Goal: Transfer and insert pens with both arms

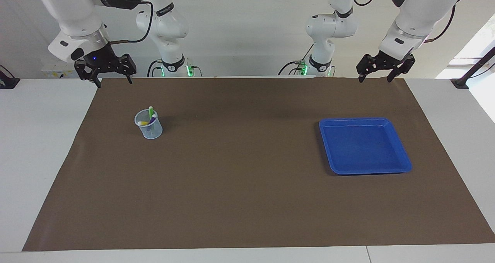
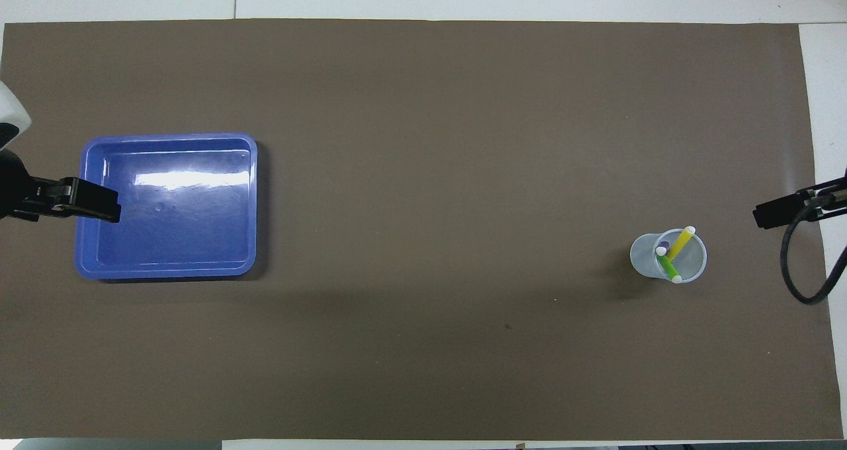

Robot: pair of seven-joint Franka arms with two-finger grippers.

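The three pens stand in a small pale-blue plastic cup (image 1: pixel 149 128) toward the right arm's end of the mat: green (image 1: pixel 151 111), yellow (image 1: pixel 142 123) and purple (image 1: pixel 153 120). In the overhead view the cup (image 2: pixel 645 259) holds the yellow (image 2: pixel 680 243), green (image 2: pixel 667 269) and purple (image 2: pixel 663 245) pens. My right gripper (image 1: pixel 114 83) is open and empty, raised over the mat's edge by the robots, apart from the cup. My left gripper (image 1: pixel 374 78) is open and empty, raised over the same edge, nearer the bases than the tray.
An empty blue tray (image 1: pixel 363 145) lies toward the left arm's end of the mat; it also shows in the overhead view (image 2: pixel 198 238). A brown mat (image 1: pixel 239 170) covers the white table. One finger (image 2: pixel 89 202) overlaps the tray's rim from above.
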